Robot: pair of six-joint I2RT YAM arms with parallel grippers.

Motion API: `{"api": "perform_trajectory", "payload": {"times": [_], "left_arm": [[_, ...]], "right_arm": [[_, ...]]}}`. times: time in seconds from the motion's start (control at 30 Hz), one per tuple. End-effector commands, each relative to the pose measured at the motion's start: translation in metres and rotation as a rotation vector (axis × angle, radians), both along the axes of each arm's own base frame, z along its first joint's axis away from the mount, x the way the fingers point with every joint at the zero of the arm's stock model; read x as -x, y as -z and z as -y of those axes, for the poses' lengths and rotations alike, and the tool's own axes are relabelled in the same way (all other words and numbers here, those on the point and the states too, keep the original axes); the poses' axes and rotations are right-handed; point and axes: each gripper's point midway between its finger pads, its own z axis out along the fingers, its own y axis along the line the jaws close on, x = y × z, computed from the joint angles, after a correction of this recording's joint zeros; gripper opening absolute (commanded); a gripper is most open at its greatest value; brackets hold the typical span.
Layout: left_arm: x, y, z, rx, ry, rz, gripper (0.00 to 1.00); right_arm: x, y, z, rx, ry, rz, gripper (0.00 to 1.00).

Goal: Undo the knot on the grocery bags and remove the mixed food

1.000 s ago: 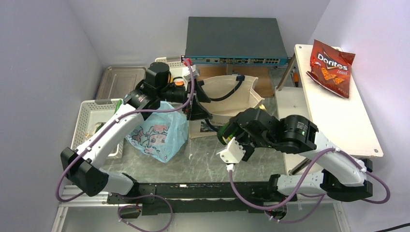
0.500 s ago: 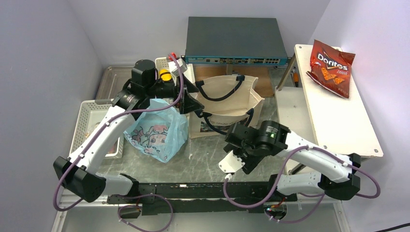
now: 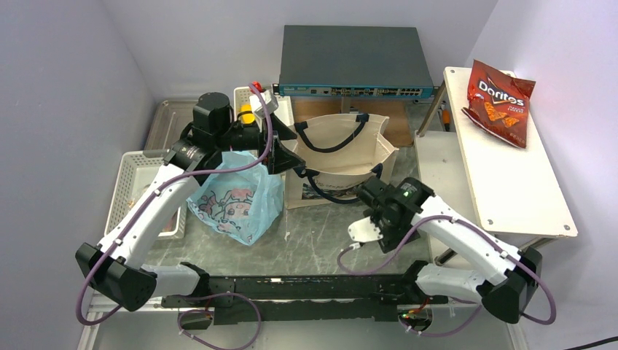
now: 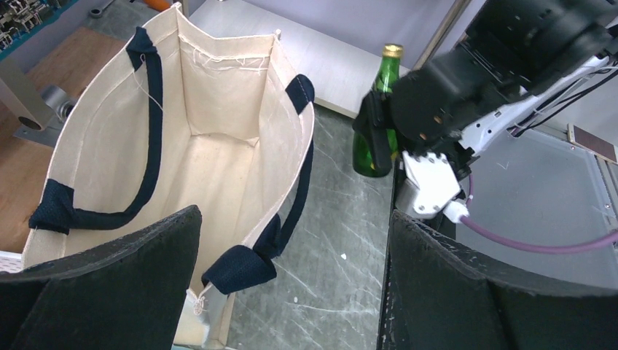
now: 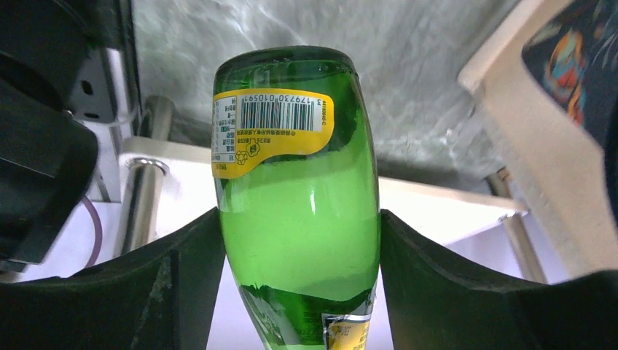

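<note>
Neck of green bottle [image 5: 295, 219] cut off by frame edge, grocery bag [image 3: 237, 200] contents hidden — too cloudy

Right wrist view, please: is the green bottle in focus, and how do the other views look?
Right wrist: green bottle sharp, barcode readable, light glowing through the glass. Left wrist: near fingers dark, soft; tote crisp. Top external: even light, no harsh glare.

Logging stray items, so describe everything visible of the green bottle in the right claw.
The green bottle looks like clear green glass, with a yellow barcode label near its base and a gold cap. It stands about upright beside the beige tote, over the grey table. The right claw grips its body, one finger pressed on each side. Whether its base rests on the table is unclear.
</note>
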Motion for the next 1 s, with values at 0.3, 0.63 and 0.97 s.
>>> {"api": "perform_trajectory", "payload": {"times": [0.3, 0.63, 0.97], "left_arm": [[0.006, -0.009, -0.003, 0.028, 0.004, 0.017, 0.99], [0.014, -0.006, -0.007, 0.048, -0.008, 0.013, 0.99], [0.015, -0.004, -0.01, 0.042, -0.02, 0.028, 0.99]], "right_arm": [[-0.086, -0.018, 0.061, 0.126, 0.184, 0.125, 0.0], [-0.138, -0.028, 0.091, 0.111, 0.322, 0.184, 0.0], [-0.165, -0.026, 0.158, 0.3, 0.365, 0.192, 0.0]]}}
